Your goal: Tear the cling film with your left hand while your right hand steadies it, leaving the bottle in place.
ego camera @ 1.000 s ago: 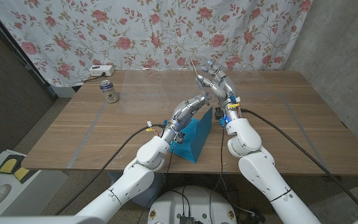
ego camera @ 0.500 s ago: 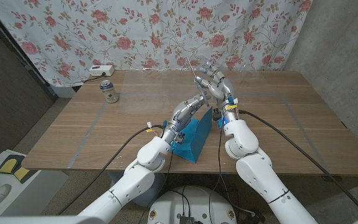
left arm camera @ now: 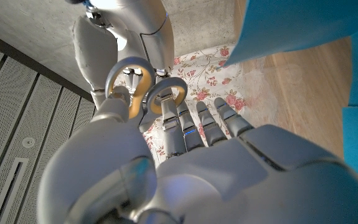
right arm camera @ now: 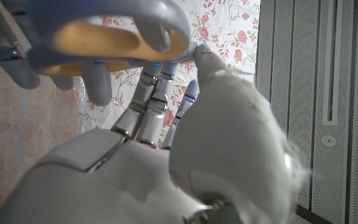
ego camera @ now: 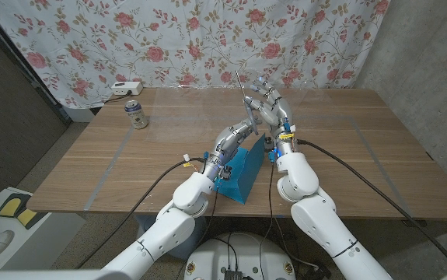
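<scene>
Blue folded stand stands near the middle of the table's [ego camera: 363,155] front edge, partly hidden behind the left arm. Above it both hands meet in the air: the left hand [ego camera: 242,128] reaches up from the stand, the right hand [ego camera: 274,107] is raised just beside it, fingers upward. Clear film [ego camera: 242,87] is hard to make out; only a thin bright line rises above the fingertips. Whether either hand pinches it, I cannot tell. Both wrist views are close and turned, showing the palms of the hands and floral cloth [ego camera: 207,39]. A can [ego camera: 136,114] stands near the table's far left corner, well apart from the hands.
</scene>
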You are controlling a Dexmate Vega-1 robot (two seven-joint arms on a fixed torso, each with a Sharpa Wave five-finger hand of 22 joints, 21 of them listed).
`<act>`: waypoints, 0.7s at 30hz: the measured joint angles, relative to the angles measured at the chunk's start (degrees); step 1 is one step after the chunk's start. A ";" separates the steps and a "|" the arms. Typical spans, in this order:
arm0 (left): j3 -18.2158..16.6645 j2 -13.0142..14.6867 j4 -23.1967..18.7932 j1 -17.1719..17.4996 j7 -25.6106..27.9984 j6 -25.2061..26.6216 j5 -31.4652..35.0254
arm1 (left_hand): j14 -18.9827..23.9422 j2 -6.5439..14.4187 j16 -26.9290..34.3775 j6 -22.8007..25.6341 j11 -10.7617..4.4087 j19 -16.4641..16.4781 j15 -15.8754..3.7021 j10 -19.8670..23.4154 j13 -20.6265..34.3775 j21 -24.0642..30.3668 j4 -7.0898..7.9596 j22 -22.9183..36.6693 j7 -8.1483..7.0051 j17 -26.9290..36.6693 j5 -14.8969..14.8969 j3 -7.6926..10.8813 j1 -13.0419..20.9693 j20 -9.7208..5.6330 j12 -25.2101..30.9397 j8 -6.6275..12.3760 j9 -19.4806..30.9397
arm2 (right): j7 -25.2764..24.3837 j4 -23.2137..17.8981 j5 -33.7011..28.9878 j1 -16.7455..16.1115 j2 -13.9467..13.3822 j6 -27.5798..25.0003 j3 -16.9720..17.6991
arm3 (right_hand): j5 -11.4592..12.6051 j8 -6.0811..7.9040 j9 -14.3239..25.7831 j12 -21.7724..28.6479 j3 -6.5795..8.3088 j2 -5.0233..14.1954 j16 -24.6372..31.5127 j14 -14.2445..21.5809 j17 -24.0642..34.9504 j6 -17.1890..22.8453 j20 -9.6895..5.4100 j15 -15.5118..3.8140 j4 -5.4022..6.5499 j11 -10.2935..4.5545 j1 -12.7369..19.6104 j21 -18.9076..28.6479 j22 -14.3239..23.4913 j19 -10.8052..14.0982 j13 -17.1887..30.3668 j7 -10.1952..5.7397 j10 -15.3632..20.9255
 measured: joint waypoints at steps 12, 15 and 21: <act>0.02 -0.58 -0.60 0.59 1.97 0.43 1.04 | 2.47 -0.62 0.68 -0.22 0.60 1.81 -0.22 1.84 0.26 0.34 -0.07 -0.01 0.22 0.05 0.00 -0.75 -0.16 0.50 0.43 0.13 -0.01 | -3.03 -0.11 -1.08 -0.08 -0.82 1.52 -1.45 | -0.01 0.00 -0.01 0.00 0.15 -0.09 -0.29 0.00 0.01 0.43 0.02 0.00 -0.15 -0.18 -0.09 0.16 -0.26 -0.41 0.00 -0.03 0.19; 0.03 -0.70 -0.70 0.73 2.44 0.48 1.25 | 2.78 -0.64 1.11 -0.22 0.39 2.06 -0.52 2.05 0.26 0.50 -0.14 -0.01 0.22 0.05 0.30 -0.82 -0.18 0.35 0.43 0.23 -0.01 | -3.48 -0.14 -1.19 -0.01 -1.05 1.72 -1.83 | -0.01 0.00 -0.01 0.00 0.15 -0.09 -0.32 0.11 0.01 0.61 0.11 0.11 -0.15 -0.18 -0.09 0.48 -0.32 -0.50 0.01 -0.22 0.19; 0.07 -0.87 -0.91 0.90 3.19 0.66 1.65 | 2.86 -0.86 1.11 -0.22 0.20 2.46 -0.61 2.85 0.25 0.50 -0.14 -0.01 0.22 0.05 0.44 -0.81 0.05 0.41 0.65 0.23 -0.01 | -3.92 -0.15 -1.26 0.25 -1.51 1.94 -2.53 | -0.02 0.00 -0.01 0.00 0.15 -0.24 -0.45 0.19 0.01 0.62 0.22 0.19 -0.15 -0.18 -0.24 0.49 -0.40 -0.60 0.01 -0.22 0.19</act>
